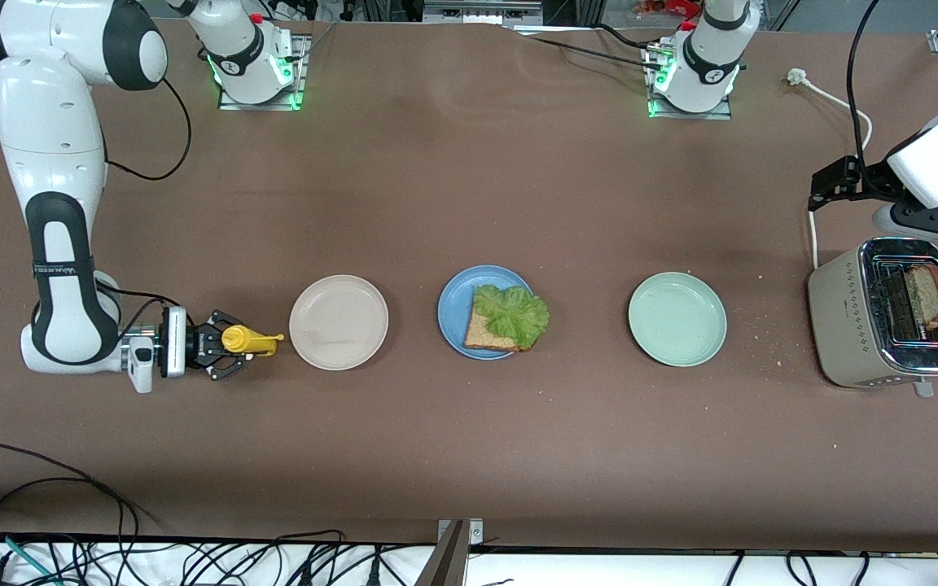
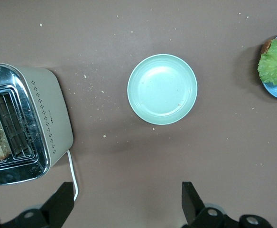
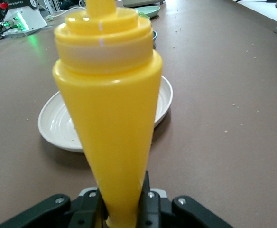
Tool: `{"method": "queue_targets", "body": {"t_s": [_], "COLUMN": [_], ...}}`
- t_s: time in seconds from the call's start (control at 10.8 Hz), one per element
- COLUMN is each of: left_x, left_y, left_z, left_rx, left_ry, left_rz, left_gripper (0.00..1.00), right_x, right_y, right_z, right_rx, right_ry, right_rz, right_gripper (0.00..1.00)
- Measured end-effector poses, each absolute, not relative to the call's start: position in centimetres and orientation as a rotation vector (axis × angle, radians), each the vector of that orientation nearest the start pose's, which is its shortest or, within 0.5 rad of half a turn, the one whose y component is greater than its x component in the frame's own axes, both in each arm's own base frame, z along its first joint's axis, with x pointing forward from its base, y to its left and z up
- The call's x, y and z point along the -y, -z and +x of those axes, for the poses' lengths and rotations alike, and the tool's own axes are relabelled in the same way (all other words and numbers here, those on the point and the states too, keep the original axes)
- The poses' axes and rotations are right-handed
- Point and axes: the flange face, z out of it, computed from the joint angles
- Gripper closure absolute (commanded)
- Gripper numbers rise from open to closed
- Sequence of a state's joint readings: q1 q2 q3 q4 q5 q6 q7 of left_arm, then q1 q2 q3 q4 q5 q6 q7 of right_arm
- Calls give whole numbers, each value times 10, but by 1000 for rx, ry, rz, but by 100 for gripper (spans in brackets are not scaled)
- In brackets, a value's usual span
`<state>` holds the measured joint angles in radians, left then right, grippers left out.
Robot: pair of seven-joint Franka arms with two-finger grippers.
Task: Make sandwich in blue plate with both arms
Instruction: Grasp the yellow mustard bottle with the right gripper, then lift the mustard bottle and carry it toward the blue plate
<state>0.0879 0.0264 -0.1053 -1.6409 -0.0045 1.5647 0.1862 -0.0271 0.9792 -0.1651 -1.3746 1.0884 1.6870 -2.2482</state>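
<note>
Item: yellow squeeze bottle [image 1: 245, 339], standing on the table beside the beige plate [image 1: 339, 322], nozzle up; my right fingers [image 3: 145, 202] clasp its base, presumably to carry sauce over.

Item: blue plate [image 1: 453, 313], mid-table, bearing bread slice [image 1: 489, 334] and lettuce [image 1: 511, 313].

Item: toaster [image 1: 884, 325] holding second slice [image 1: 925, 295]; my left fingers [image 2: 190, 202] spread, empty, above.
</note>
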Motion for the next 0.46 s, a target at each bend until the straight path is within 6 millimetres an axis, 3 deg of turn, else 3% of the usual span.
{"method": "queue_targets", "body": {"t_s": [0.28,0.46], "left_x": [10,10], "left_y": [-577,-577], "left_z": [557,558], "left_rx": [-321,-321], "left_ry": [-160,-158], "left_rz": [-3137,-3137], "left_gripper": [0,0], "right_x": [21,14], "right_y": [-144,-192], "right_z": [695,705], "right_rx": [1621,1662], "right_ry": [635,530], "right_rz": [-1645,-1737], "right_gripper": [100,100]}}
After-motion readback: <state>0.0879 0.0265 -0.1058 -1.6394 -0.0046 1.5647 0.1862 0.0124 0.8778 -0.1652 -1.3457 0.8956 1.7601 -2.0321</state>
